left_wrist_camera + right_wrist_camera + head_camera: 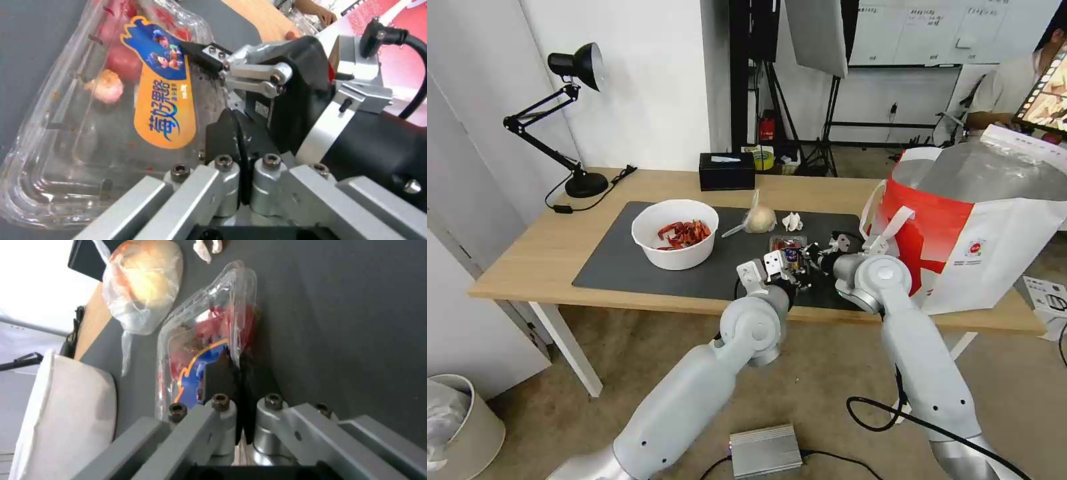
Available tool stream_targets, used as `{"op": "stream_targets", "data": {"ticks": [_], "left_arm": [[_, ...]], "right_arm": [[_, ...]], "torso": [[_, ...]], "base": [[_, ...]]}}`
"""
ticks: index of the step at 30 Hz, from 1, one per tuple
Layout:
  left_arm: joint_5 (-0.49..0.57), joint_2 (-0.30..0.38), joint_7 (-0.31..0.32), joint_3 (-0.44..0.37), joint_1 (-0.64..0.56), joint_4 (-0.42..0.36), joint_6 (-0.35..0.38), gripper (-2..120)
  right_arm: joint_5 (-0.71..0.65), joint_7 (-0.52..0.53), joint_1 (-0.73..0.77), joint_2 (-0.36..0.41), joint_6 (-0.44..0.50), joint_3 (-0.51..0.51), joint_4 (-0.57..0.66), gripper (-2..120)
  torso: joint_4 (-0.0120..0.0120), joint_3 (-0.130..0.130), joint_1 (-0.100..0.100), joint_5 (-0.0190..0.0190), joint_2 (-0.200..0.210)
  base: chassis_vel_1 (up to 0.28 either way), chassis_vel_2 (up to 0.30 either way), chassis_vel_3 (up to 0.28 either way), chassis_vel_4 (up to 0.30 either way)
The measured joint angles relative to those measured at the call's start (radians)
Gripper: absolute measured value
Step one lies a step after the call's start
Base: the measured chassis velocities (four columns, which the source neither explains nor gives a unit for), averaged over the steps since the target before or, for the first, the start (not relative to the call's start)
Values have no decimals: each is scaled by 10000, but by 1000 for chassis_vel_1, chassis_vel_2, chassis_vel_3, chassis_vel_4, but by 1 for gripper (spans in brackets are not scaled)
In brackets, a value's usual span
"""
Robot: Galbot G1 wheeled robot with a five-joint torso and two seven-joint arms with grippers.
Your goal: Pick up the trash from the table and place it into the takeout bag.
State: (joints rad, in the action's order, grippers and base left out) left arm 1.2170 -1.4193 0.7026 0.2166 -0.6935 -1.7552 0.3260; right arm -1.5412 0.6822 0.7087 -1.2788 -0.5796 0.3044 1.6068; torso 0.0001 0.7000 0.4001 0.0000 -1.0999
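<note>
Right now the left claw (238, 133) is pinching the edge of the clear plastic box (102, 126), with its two black fingers pressed flat together on the thin rim. The right claw (238, 373) is pinching the same box from the other side, its fingers tight on the plastic edge too. From the head camera both claws (790, 270) (820, 257) meet at the box (788, 248), which sits on the dark mat (627, 260) near the front edge of the table (527, 267). The box has red bits inside and a blue and orange sticker on its lid.

Just behind the box lie a knotted clear bag (758, 219) with something pale and round in it and a small crumpled tissue (792, 221). To the left on the mat stands a white bowl (675, 235) with red scraps in it.

The big red and white bag (980, 233) stands open on the right end of the table, close beside the right arm, with shiny silver inside. A black tissue box (727, 171) sits at the back of the table, and a black lamp (570, 120) is at the far left corner.
</note>
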Motion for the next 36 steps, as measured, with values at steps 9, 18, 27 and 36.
{"op": "stream_targets", "data": {"ticks": [9,18,27,36], "left_arm": [[8,69,37,-33,2,-81,-6,0],[65,162,104,-162,-9,-267,-4,0],[17,657,-81,-458,-162,-765,144,22],[7,1547,-353,-1186,-782,-1575,265,50]], "right_arm": [[-3,11,74,14,21,30,44,0],[-23,35,111,17,55,64,78,0],[-43,32,127,28,69,153,87,0],[-56,19,176,-161,78,217,119,0]], "torso": [[-1,-1,0,0,-1],[0,-1,-1,0,-1],[-2,-1,-1,-1,-1],[-1,-1,-1,-3,-1]], "base": [[0,0,0,0],[0,0,0,0],[0,0,0,0],[0,0,0,0]]}}
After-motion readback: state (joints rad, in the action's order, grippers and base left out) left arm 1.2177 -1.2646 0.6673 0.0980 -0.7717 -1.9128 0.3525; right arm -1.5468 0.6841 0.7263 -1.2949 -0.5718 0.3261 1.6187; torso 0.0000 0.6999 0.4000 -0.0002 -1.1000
